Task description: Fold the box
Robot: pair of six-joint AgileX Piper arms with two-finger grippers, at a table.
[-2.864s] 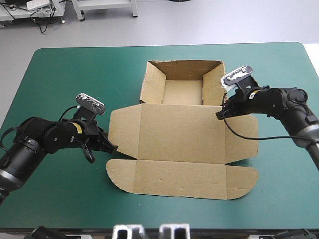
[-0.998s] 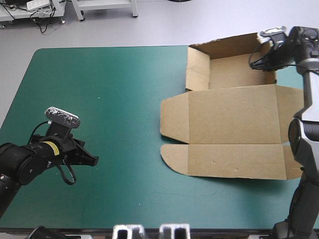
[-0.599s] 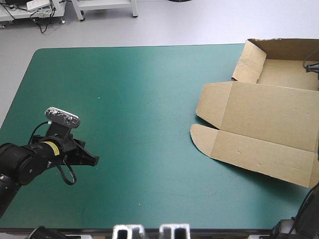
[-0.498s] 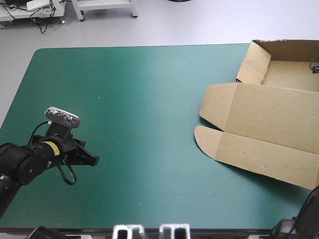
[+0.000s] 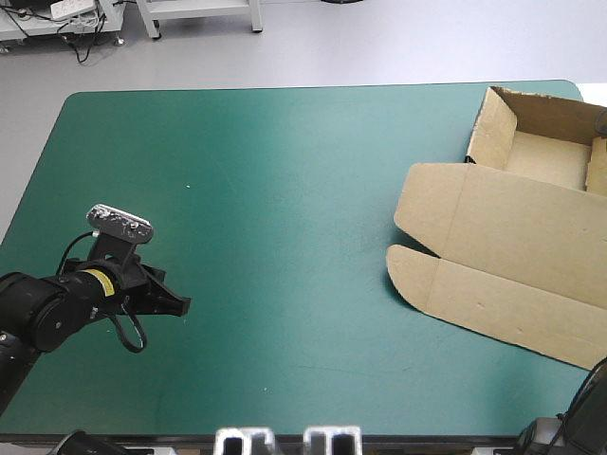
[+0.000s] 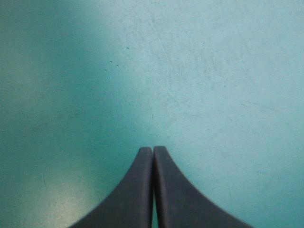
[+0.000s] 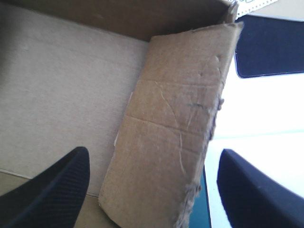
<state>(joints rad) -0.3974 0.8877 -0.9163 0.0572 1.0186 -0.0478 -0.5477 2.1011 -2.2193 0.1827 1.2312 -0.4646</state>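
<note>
Box (image 5: 512,227) at the counter's (image 5: 285,190) 3 o'clock edge: light, stiff board, probably bending at scores. Right pincer (image 7: 152,164), released, straddles its side wall, not holding it; left pincer (image 5: 178,303) clenched at 8 o'clock.

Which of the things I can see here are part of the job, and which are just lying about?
Part of the job: the brown box, an open tray with its lid flat; the right claw, open astride one tray wall; the left claw, shut, far from the box.

Just there: the teal-green table cover, the work surface, and the white stands and cables behind.
</note>
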